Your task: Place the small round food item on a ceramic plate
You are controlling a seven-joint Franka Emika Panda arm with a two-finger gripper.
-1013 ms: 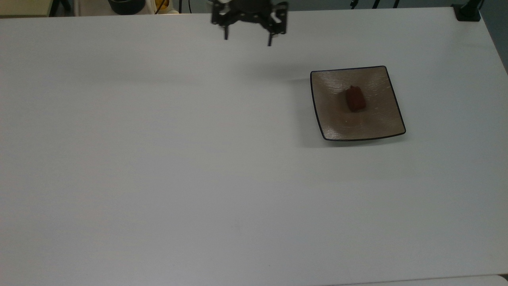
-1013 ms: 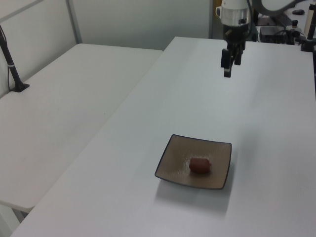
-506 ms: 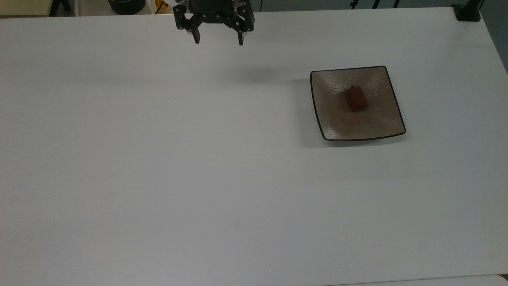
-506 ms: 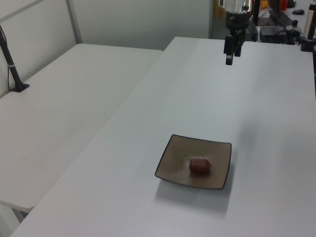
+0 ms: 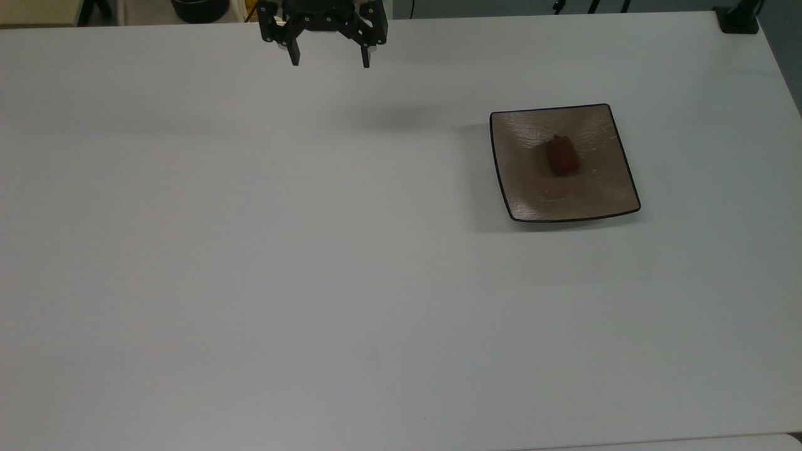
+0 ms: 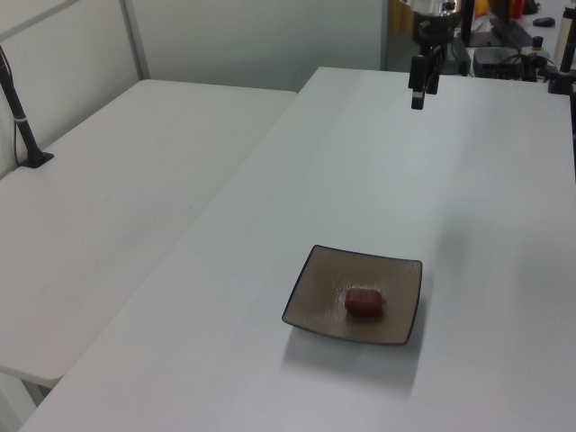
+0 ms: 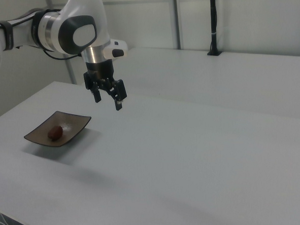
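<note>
In the top view, nearest to us, we see bare white tabletop [image 5: 313, 300]. Further back, toward 2 o'clock, the small dark reddish-brown rounded food item [image 5: 561, 155] rests in the dished centre of the square glossy tan-brown ceramic plate [image 5: 520, 188] with its thin black rim. We judge the placement complete. Farthest, at 12 o'clock, the black two-finger gripper [image 5: 329, 61] hangs above the tabletop, fingers spread wide and empty, well apart from the plate. Remaining risk: any arm sweep back toward the plate could nudge it or roll the item out.
</note>
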